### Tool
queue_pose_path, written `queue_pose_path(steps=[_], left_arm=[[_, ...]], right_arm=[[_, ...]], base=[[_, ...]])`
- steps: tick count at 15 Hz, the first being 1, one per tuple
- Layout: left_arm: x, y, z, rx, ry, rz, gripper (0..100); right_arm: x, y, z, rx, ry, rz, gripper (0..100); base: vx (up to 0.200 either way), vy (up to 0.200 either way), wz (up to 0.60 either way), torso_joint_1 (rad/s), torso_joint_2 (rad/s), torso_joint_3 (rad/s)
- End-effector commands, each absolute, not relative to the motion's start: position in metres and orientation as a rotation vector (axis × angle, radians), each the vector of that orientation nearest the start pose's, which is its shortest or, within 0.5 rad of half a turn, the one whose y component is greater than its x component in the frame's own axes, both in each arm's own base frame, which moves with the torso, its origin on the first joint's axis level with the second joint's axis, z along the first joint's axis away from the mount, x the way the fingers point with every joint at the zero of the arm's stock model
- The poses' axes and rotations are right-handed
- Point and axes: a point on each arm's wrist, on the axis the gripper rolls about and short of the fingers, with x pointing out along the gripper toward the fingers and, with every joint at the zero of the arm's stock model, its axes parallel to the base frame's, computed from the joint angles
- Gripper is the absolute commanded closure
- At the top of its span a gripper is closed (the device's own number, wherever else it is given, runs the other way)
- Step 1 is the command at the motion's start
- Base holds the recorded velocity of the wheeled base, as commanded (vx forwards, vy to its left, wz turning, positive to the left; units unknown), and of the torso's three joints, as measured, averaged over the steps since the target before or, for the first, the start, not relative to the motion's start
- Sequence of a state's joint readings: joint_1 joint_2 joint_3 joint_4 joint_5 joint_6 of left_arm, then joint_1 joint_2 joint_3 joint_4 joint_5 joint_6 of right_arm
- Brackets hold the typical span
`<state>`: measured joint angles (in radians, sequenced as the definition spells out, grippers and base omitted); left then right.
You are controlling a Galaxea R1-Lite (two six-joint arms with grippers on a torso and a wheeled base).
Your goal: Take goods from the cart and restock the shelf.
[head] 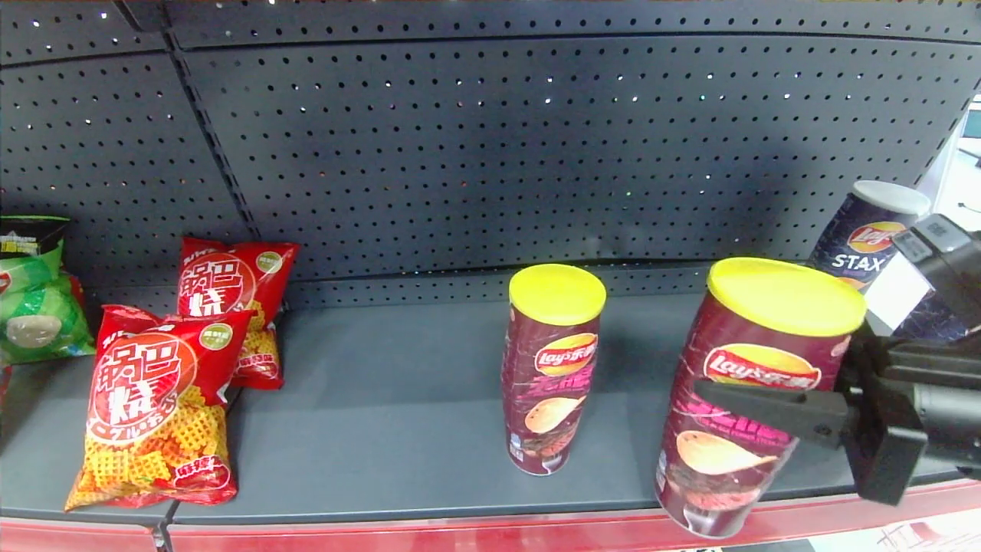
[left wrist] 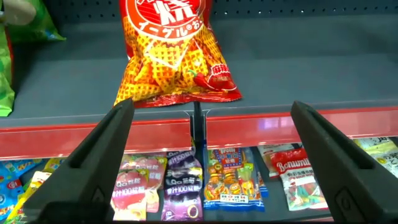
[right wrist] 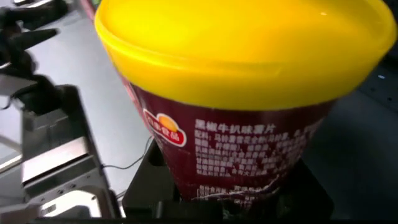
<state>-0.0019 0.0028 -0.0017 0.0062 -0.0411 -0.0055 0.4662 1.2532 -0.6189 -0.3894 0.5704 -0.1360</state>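
The right hand (head: 736,399) grips a yellow-lidded maroon crisp canister (head: 766,307) at mid-body, tilted over the shelf's (head: 398,429) front edge near its right end. Probably light, stiff but dentable and slick-sided, it suits this mid-height hold. The left hand (left wrist: 211,107) hangs wide open.

Maroon chip can (right wrist: 249,143) with a yellow lid (right wrist: 242,43) sits tilted and very close to the camera, with a red-and-yellow logo and white print on its side. The black end effector (right wrist: 230,202) sits against the chip can's lower body on both sides, clamped on it. Past one side of the chip can are grey metal frame pieces (right wrist: 56,162) and a thin dark cable (right wrist: 118,167) just beside its base, and past the other side is a dark grey shelf surface (right wrist: 367,143).
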Motion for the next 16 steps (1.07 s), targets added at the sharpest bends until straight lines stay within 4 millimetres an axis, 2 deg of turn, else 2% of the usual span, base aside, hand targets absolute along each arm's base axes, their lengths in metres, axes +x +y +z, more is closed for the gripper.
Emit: queue_pose_path(steps=[1, 3, 4, 5, 6, 7, 9, 12, 16], left_arm=[[-0.023, -0.001, 0.075, -0.006, 0.006, -0.043, 0], [-0.023, -0.001, 0.075, -0.006, 0.006, -0.043, 0], [-0.023, -0.001, 0.075, -0.006, 0.006, -0.043, 0], [-0.023, -0.001, 0.075, -0.006, 0.006, -0.043, 0], [-0.023, -0.001, 0.075, -0.006, 0.006, -0.043, 0], [-0.023, -0.001, 0.075, -0.006, 0.006, -0.043, 0], [-0.023, -0.001, 0.075, -0.006, 0.006, -0.043, 0], [-0.023, -0.001, 0.075, -0.006, 0.006, -0.043, 0], [-0.023, -0.001, 0.075, -0.006, 0.006, -0.043, 0]], right_arm=[[0.201, 0.096, 0.216, -0.104, 0.23, 0.976, 100], [0.231, 0.098, 0.218, -0.118, 0.226, 0.94, 100], [0.26, 0.097, 0.222, -0.147, 0.202, 0.912, 100], [0.273, 0.098, 0.224, -0.163, 0.185, 0.908, 100], [0.304, 0.103, 0.231, -0.194, 0.128, 0.956, 100], [0.313, 0.106, 0.232, -0.202, 0.108, 0.983, 100], [0.348, 0.121, 0.226, -0.223, 0.061, 1.101, 100], [0.373, 0.136, 0.216, -0.232, 0.012, 1.249, 100], [0.377, 0.156, 0.211, -0.187, 0.02, 1.366, 100]], base=[[0.0, 0.0, 0.0, 0.0, 0.0, 0.0], [0.0, 0.0, 0.0, 0.0, 0.0, 0.0], [0.0, 0.0, 0.0, 0.0, 0.0, 0.0], [0.0, 0.0, 0.0, 0.0, 0.0, 0.0], [0.0, 0.0, 0.0, 0.0, 0.0, 0.0], [0.0, 0.0, 0.0, 0.0, 0.0, 0.0], [0.0, 0.0, 0.0, 0.0, 0.0, 0.0], [0.0, 0.0, 0.0, 0.0, 0.0, 0.0], [0.0, 0.0, 0.0, 0.0, 0.0, 0.0]])
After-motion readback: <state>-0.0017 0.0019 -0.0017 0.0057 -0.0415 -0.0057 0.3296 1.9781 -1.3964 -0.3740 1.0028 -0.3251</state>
